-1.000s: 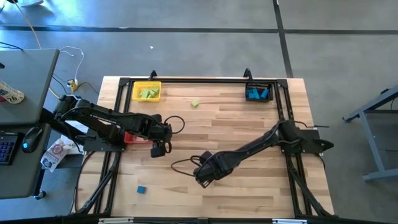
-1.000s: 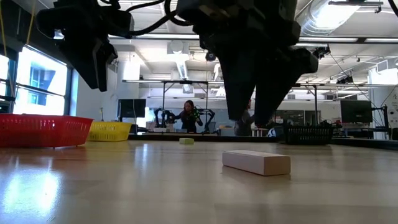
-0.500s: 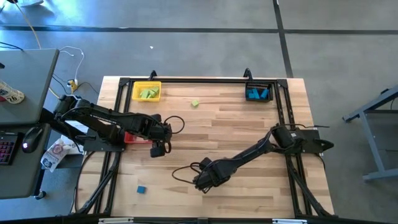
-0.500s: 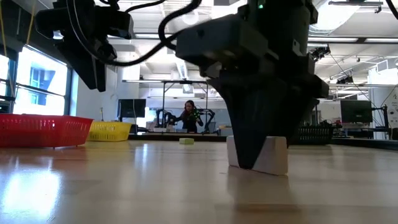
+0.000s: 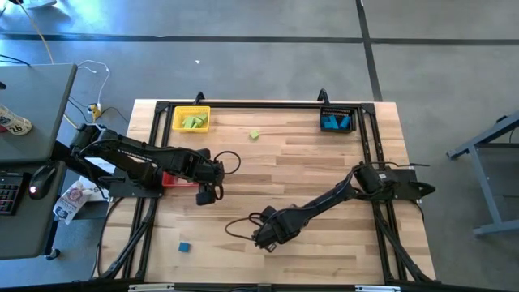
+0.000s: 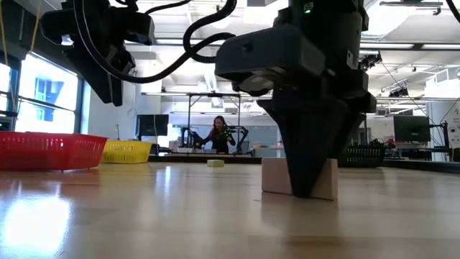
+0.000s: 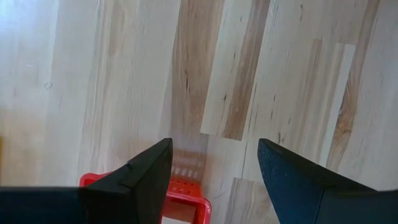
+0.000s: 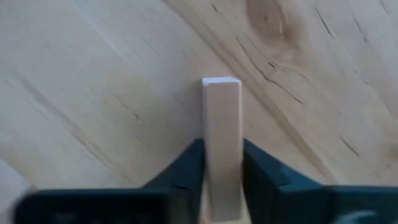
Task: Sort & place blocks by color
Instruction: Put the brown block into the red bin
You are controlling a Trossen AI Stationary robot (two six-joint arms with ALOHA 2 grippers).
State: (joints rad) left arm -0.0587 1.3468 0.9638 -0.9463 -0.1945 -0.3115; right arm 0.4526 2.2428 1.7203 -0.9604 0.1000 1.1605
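A plain tan wooden block point(image 8: 221, 124), a short bar, lies on the table near its front middle, with my right gripper point(image 8: 222, 180) shut on it; in the low view the gripper point(image 6: 309, 180) stands over the block point(image 6: 277, 178). My left gripper point(image 7: 214, 162) hangs open and holds nothing, above the red bin's point(image 7: 180, 193) edge at the table's left point(image 5: 207, 195). A blue block point(image 5: 185, 246) lies near the front left. A light green block point(image 5: 255, 135) lies at the far middle. My right gripper pinches the tan block's two long sides point(image 8: 221, 163) between its two fingers point(image 8: 189, 168), which come from above pointing down. The fingers lie across the bar, and its far end point(image 8: 221, 84) sticks out past them. The block's underside rests on the table point(image 6: 273, 196).
A yellow bin point(image 5: 191, 120) with green blocks stands at the far left. A black bin point(image 5: 336, 120) with blue blocks stands at the far right. The red bin point(image 6: 50, 150) sits at the left under my left arm. A dark cable point(image 5: 235, 223) loops beside my right gripper.
My right gripper has come down over the tan block, shifting slightly toward the table's near edge, and has shut on it. The block has turned about on the table into line with the fingers.
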